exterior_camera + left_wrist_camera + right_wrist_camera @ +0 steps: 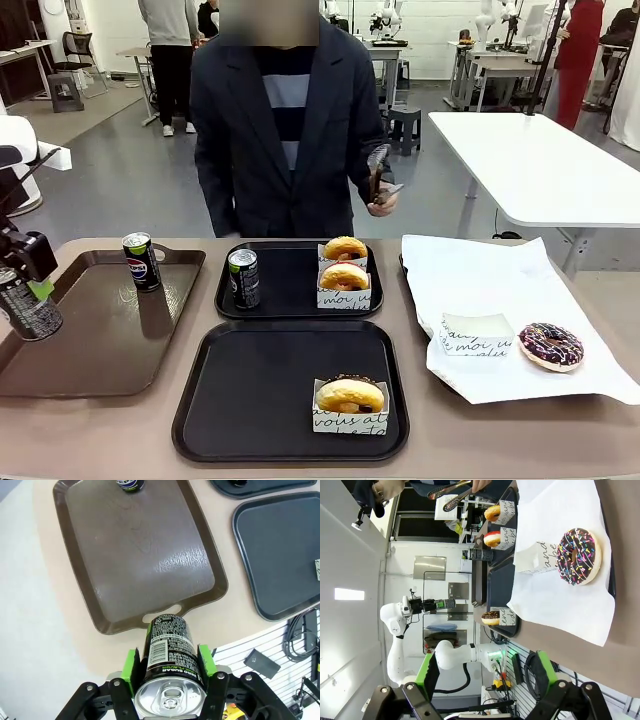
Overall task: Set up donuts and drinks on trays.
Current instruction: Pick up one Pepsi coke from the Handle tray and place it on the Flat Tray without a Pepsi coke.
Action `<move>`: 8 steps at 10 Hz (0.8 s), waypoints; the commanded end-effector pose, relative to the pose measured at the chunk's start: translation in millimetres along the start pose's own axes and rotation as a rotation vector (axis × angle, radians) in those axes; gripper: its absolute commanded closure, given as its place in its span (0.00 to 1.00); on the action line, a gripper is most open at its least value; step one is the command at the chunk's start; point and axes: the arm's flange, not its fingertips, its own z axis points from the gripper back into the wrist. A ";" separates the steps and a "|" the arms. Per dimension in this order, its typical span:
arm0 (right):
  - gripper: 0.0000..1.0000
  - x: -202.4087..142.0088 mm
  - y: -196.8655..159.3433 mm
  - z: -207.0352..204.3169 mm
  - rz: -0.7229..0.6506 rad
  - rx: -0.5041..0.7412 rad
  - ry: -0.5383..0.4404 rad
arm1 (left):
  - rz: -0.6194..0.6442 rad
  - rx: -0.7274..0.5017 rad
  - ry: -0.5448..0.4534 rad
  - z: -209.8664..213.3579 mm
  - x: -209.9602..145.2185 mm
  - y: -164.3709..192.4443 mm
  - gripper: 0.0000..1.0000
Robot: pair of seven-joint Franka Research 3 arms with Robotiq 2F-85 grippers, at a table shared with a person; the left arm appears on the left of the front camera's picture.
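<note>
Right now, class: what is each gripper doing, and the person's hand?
Left gripper: shut on a soda can.
Right gripper: open, holding nothing.
Person's hand: holding tongs.

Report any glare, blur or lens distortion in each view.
Front view: sharp, soft sheen on the brown tray. Left wrist view: a bright glare patch on that tray, and the held can looms large from the wide lens. Right wrist view: rolled sideways, the chocolate donut sharp, a ceiling light blown out white.
</note>
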 end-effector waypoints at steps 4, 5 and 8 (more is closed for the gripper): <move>0.00 -3.1 0.2 1.6 0.009 0.001 0.011 | -0.120 -0.084 -0.056 4.1 43.3 -80.2 0.42; 0.00 -3.1 0.2 1.6 0.009 0.001 0.011 | -0.144 -0.095 -0.075 5.7 53.5 -102.8 0.42; 0.00 -3.1 0.2 1.6 0.009 0.001 0.011 | -0.243 -0.125 -0.072 -5.6 82.0 -168.0 0.42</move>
